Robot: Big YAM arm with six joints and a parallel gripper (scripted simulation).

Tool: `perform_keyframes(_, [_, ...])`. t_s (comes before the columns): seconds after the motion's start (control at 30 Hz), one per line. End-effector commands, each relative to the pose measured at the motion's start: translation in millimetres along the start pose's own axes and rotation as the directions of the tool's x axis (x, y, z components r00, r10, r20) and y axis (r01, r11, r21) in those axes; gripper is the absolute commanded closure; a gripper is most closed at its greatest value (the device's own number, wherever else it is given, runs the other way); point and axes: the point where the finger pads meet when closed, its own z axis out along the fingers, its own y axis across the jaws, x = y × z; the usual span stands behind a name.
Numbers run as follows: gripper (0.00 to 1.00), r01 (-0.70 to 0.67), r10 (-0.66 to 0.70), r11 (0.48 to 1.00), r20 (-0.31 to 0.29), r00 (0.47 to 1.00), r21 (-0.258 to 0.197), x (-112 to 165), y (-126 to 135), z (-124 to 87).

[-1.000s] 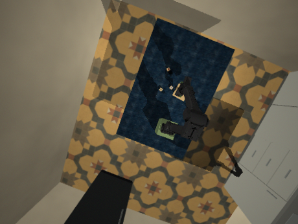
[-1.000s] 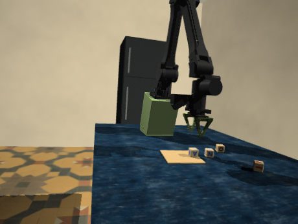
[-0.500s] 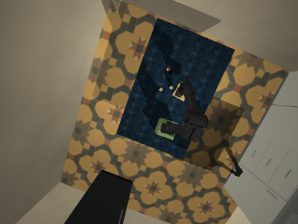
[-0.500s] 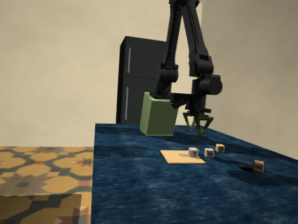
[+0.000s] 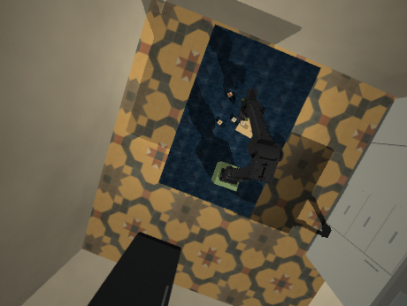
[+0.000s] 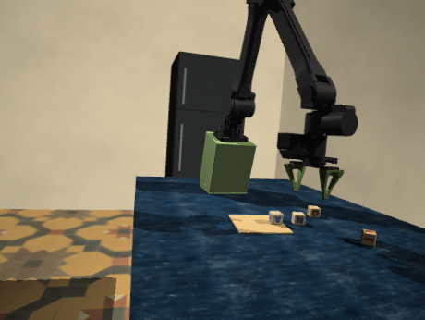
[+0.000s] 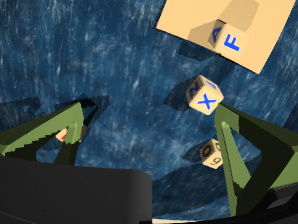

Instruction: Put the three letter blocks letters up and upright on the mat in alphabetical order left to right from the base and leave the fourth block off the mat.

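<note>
A tan mat lies flat on the blue table top; it also shows in the wrist view. A block with a blue F sits on the mat near its edge. A block with a blue X lies just off the mat. A third block with a dark letter, maybe O, lies beyond it on the table. A fourth block with red marks lies apart from the row. My gripper is open and empty, well above the X and O blocks.
The arm's green base box stands at the back of the table. A black cabinet is behind it. The table's left edge drops to a patterned floor.
</note>
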Motion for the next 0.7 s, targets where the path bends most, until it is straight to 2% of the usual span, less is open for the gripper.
perform_keyframes(0.0, [0.00, 0.254, -0.254, 0.967, -0.010, 0.967, -0.005, 31.5, 52.9, 2.6])
perform_keyframes(0.13, [0.00, 0.474, -0.474, 0.880, -0.003, 0.880, -0.021, 86.9, 112.9, 2.6])
perform_keyframes(0.23, [0.00, 0.612, -0.612, 0.791, -0.003, 0.791, -0.022, 107.3, 129.9, 2.3])
perform_keyframes(0.3, [0.00, 0.612, -0.612, 0.791, -0.003, 0.791, -0.022, 107.3, 129.9, 2.3])
perform_keyframes(0.33, [0.00, 0.616, -0.616, 0.788, 0.001, 0.788, -0.014, 94.4, 132.8, 3.6])
perform_keyframes(0.37, [0.00, 0.617, -0.617, 0.787, 0.001, 0.787, -0.014, 94.7, 133.0, 3.6])
perform_keyframes(0.4, [0.37, 0.619, -0.619, 0.785, -0.017, 0.785, 0.015, 93.3, 114.8, 12.5])
perform_keyframes(0.6, [0.37, 0.618, -0.618, 0.786, -0.012, 0.786, 0.004, 93.9, 118.7, 11.7])
perform_keyframes(0.67, [0.37, 0.629, -0.629, 0.777, -0.015, 0.777, 0.001, 102.4, 117.8, 10.9])
